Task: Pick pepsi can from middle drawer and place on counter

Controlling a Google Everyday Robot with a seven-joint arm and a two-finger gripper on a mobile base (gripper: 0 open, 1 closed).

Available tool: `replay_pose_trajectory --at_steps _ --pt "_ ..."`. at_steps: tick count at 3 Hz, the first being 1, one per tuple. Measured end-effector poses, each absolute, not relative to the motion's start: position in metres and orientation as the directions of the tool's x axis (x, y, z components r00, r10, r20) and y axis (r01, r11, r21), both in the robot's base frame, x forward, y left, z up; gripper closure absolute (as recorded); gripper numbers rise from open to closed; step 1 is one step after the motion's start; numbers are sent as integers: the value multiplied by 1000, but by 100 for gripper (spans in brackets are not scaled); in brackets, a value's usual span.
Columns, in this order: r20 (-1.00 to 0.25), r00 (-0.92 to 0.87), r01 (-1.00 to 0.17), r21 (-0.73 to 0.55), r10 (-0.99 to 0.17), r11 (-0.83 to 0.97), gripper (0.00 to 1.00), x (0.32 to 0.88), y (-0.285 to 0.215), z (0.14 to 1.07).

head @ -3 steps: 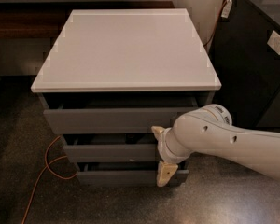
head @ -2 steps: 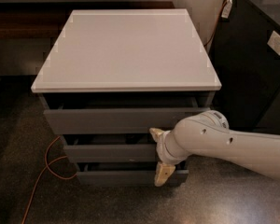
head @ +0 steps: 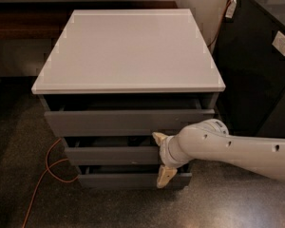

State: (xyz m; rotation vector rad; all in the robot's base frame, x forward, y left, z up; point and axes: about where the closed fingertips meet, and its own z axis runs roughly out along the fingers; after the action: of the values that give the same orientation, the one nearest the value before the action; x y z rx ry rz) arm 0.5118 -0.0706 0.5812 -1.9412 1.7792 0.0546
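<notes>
My white arm's gripper (head: 162,156) sits at the drawer fronts, lower centre of the frame.
My cream fingers (head: 165,176) stand wide apart, one above and one below the right end of the wide grey handleless middle drawer (head: 111,155). The dark-blue pepsi can is hidden from view. The glossy pale-grey counter (head: 128,46) fills the upper centre.

A black cabinet (head: 256,70) with a white label (head: 281,42) stands just right of the grey drawer unit (head: 211,100), and an orange cable (head: 228,11) runs down the pale wall at the far right. On the dark speckled floor (head: 19,146) at the near left, a second orange cable (head: 46,165) loops toward the unit's base. The top drawer (head: 128,121) and bottom drawer (head: 118,180) sit slightly open, with the gripper (head: 161,158) near the latter's right end.
</notes>
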Motion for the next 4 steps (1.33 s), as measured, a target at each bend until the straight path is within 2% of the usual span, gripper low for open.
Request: replay_pose_trajectory --at_steps 4 --pt "-350 141 -937 -350 -926 -11 0 558 -79 476"
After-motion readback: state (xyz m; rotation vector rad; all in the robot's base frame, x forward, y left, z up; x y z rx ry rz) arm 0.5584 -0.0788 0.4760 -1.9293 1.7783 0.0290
